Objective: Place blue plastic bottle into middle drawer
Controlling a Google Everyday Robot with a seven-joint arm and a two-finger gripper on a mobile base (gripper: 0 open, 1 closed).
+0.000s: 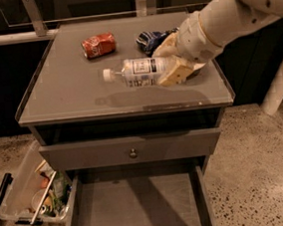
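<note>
The blue plastic bottle [140,71], clear with a white cap and a pale label, lies horizontal in the air above the cabinet top, cap to the left. My gripper [170,62] is shut on the bottle's right end, its tan fingers [176,71] around it. The white arm reaches in from the upper right. The middle drawer [138,210] stands pulled open at the bottom, its grey floor bare, below and in front of the bottle.
A crushed red can [99,44] and a crumpled blue-white wrapper [150,39] lie on the grey cabinet top [64,87]. The closed drawer front with a round knob [132,153] is above the open drawer. A clear bin of clutter [34,193] sits on the floor at left.
</note>
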